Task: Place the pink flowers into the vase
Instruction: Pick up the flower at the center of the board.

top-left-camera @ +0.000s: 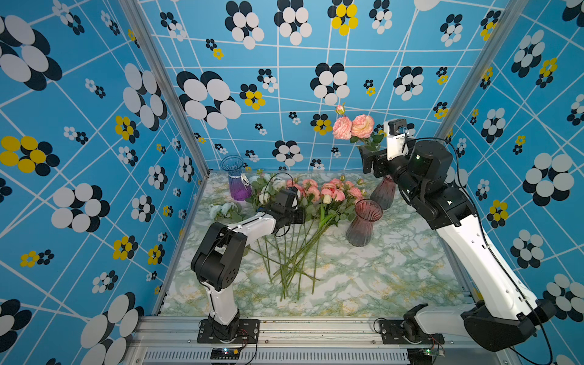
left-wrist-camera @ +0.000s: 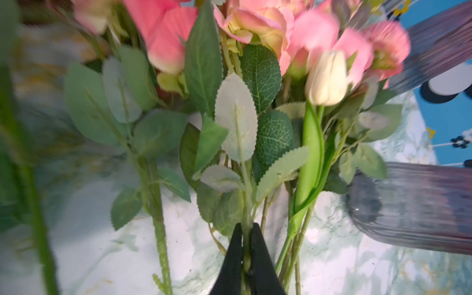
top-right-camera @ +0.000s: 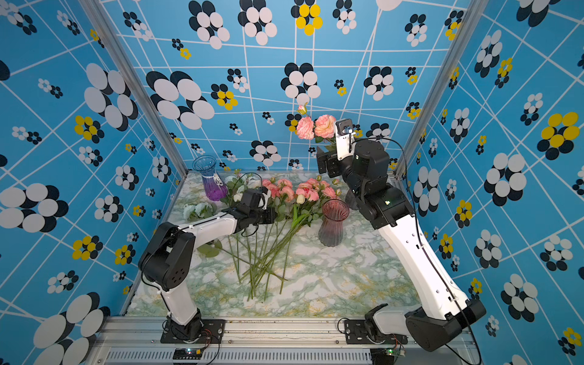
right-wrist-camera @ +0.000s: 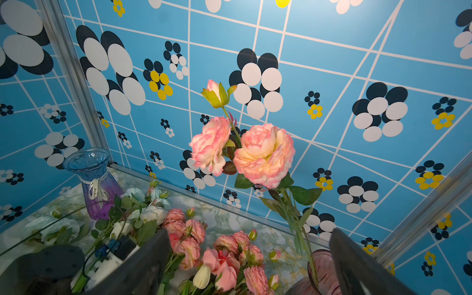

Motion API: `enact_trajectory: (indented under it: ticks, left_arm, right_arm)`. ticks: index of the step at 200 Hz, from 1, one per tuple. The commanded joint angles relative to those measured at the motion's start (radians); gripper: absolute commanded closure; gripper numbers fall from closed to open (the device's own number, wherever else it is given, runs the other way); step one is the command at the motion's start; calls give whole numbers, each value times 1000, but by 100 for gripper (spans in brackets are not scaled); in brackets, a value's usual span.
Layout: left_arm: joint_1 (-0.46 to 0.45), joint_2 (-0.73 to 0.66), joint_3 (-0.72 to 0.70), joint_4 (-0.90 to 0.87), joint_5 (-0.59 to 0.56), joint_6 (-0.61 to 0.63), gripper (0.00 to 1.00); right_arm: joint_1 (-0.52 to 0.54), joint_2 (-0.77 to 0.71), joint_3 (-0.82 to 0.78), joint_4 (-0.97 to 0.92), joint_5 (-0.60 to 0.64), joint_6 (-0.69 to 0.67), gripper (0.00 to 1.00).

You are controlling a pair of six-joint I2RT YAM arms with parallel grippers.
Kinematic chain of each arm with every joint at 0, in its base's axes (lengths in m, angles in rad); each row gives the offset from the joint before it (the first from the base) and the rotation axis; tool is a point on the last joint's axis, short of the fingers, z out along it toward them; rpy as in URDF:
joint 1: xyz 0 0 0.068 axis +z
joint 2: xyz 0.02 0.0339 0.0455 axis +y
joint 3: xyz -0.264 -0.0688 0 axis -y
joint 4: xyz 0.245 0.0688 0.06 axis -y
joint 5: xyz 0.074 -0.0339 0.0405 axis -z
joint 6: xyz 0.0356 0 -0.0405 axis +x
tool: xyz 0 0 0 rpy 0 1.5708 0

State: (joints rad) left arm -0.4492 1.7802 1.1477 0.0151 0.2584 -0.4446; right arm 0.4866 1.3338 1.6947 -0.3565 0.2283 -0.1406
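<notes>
— Pink flowers (top-left-camera: 328, 191): location, in both top views?
— Most lie in a heap (top-right-camera: 303, 191) at the rear middle of the marble table (top-left-camera: 395, 284), with blooms toward the back wall and stems fanned toward the front. One upright stem (top-left-camera: 362, 125) with two large blooms stands in the rear vase (top-left-camera: 384, 194), at the right rear. A front vase (top-left-camera: 363, 224) stands just right of the heap. A blue-purple vase (top-left-camera: 237, 180) stands at the left rear, with white flowers (top-left-camera: 222, 210) near it.
— Grippers, same views?
— The left gripper (top-left-camera: 301, 218) sits low over the heap's stems. The right gripper (top-left-camera: 371, 156) is raised, level with the upright stem's leaves.
— Left wrist view?
— The left gripper (left-wrist-camera: 246, 231) has its jaws closed on one thin leafy stem (left-wrist-camera: 245, 194) within the heap. Which bloom that stem carries cannot be traced. A cream bud (left-wrist-camera: 327, 79) lies among the pink flowers (left-wrist-camera: 163, 38). The front vase (left-wrist-camera: 421, 204) is close by.
— Right wrist view?
— The right gripper (right-wrist-camera: 249, 231) has its jaws spread wide and holds nothing. The upright stem (right-wrist-camera: 265, 153) rises from the rear vase (right-wrist-camera: 324, 265) between the two fingers, apart from both.
</notes>
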Motion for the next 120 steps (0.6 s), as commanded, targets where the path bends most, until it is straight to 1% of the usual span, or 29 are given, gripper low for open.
enact_trajectory:
  ticks: [1, 33, 62, 89, 101, 120]
  left_arm:
    - [19, -65, 5, 63, 95, -3, 100]
    - [44, -111, -12, 121, 135, -30, 100]
    - [69, -177, -53, 197, 142, -53, 100]
    - [85, -243, -74, 250, 132, -47, 100]
    - [86, -274, -97, 300, 131, -61, 100]
    - [81, -316, -137, 376, 146, -96, 100]
  right_arm:
    - [20, -6, -4, -34, -37, 29, 1]
    - [71, 14, 12, -83, -49, 23, 1]
    - [112, 46, 34, -156, -51, 33, 1]
    - [121, 50, 19, -189, -78, 108, 1]
    - [122, 60, 13, -194, -106, 148, 1]
    - [132, 94, 22, -205, -118, 198, 1]
